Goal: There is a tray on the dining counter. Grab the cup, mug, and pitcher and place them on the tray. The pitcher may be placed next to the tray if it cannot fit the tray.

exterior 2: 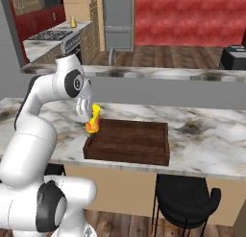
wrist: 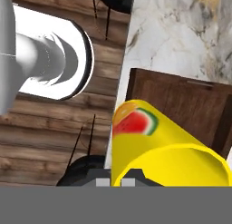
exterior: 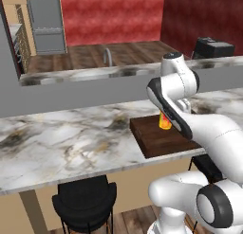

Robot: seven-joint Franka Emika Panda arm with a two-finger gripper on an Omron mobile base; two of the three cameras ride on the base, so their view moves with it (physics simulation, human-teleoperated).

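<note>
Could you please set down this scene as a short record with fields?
held item: small yellow handleless cup with a watermelon mark
gripper: gripper shut on the cup
cup position: above the near left corner of the dark brown wooden tray
tray contents: nothing resting on it
support: tray on the white-grey marble dining counter

Tray [exterior 2: 129,141] lies on the tabletop [exterior 2: 206,135], at its near edge. Cup [exterior 2: 93,118] sits at the tray's left end in the right base view, at its far right part in the left base view, tool [exterior 2: 85,117] closed on it. Raised ledge [exterior 2: 158,92] runs behind the tabletop, with a second counter [exterior 2: 144,73] and faucet [exterior 2: 112,56] beyond it. Two stools [exterior 2: 185,200] stand on the floor under the near edge. Fridge [exterior 2: 118,20] stands far behind.
</note>
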